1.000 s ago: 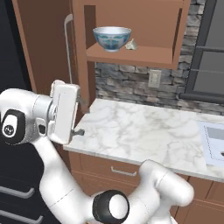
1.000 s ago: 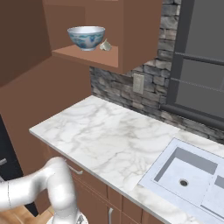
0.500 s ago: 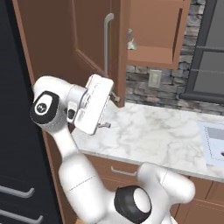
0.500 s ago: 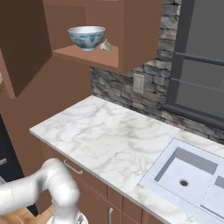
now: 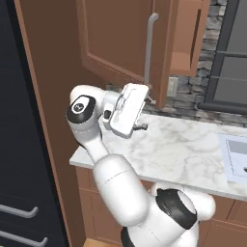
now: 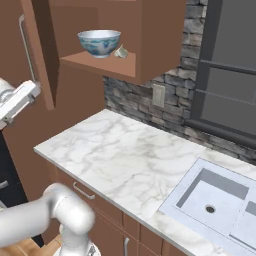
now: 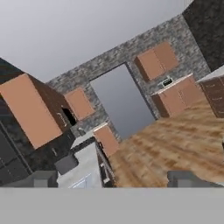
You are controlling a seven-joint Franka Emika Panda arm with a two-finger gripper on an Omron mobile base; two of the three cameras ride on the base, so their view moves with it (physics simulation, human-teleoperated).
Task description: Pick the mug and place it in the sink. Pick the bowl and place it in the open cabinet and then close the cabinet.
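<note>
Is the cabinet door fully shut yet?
No. In the right base view the bowl sits exposed on the cabinet shelf, door still swung out.

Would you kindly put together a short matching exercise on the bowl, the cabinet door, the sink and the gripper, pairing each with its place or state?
Things:
1. bowl
2. cabinet door
3. sink
4. gripper

Places or states:
A. set into the marble counter, basin bare
B. on the cabinet shelf beside a small pale lump
C. jaws open, holding nothing
D. partly swung, with a vertical silver bar handle

Pairs: 1-B, 2-D, 3-A, 4-C
</note>
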